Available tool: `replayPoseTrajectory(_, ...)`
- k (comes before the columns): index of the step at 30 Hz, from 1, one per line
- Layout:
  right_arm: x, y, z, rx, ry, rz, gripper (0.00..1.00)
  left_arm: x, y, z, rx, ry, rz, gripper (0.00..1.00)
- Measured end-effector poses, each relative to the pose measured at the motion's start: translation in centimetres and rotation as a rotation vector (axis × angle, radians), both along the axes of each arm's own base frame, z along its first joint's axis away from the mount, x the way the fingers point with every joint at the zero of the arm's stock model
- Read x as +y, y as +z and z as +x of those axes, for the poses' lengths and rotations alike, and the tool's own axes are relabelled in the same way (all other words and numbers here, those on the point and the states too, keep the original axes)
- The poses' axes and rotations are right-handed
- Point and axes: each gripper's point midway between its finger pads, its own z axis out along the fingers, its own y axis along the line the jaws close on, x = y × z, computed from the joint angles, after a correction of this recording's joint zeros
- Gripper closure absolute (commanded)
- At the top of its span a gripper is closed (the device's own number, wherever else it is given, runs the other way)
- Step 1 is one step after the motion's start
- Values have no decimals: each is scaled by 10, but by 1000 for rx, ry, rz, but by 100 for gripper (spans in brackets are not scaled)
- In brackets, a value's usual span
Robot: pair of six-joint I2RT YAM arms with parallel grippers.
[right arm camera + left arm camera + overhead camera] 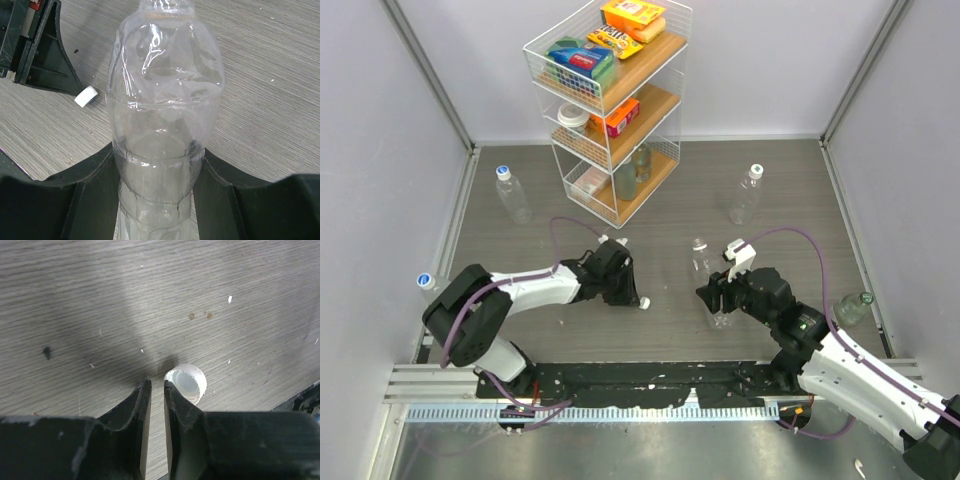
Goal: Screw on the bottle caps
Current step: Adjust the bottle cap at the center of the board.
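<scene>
A small white bottle cap [186,383] lies on the grey table, open side towards the left wrist camera. It rests against the outer side of one fingertip of my left gripper [155,383]. That gripper's jaws stand a narrow slit apart with nothing between them. From above, the cap [643,302] sits just right of the left gripper [626,294]. My right gripper [158,150] is shut on the lower body of a clear, uncapped bottle [165,75], which is held tilted over the table's middle. The right wrist view also shows the cap [86,96].
A wire shelf rack [610,100] with boxes and jars stands at the back centre. Capped clear bottles stand at back left [513,195], back right [745,195] and far left [427,285]. A greenish bottle [853,307] stands at the right wall.
</scene>
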Motion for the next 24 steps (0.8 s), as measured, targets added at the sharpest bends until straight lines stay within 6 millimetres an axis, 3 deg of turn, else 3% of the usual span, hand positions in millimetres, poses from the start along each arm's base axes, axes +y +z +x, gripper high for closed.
replayPoseTrajectory(3,0,0,0,-2,-2,1,74,4,-1,5,-10,21,34,71)
replayPoseTrajectory(13,-1,2,0,-7,-5,3,74,5,1,12,-30,36,102,71)
replayPoseTrajectory(24,-1,2,1,-10,-8,4,74,12,5,-4,-30,-6,87,60)
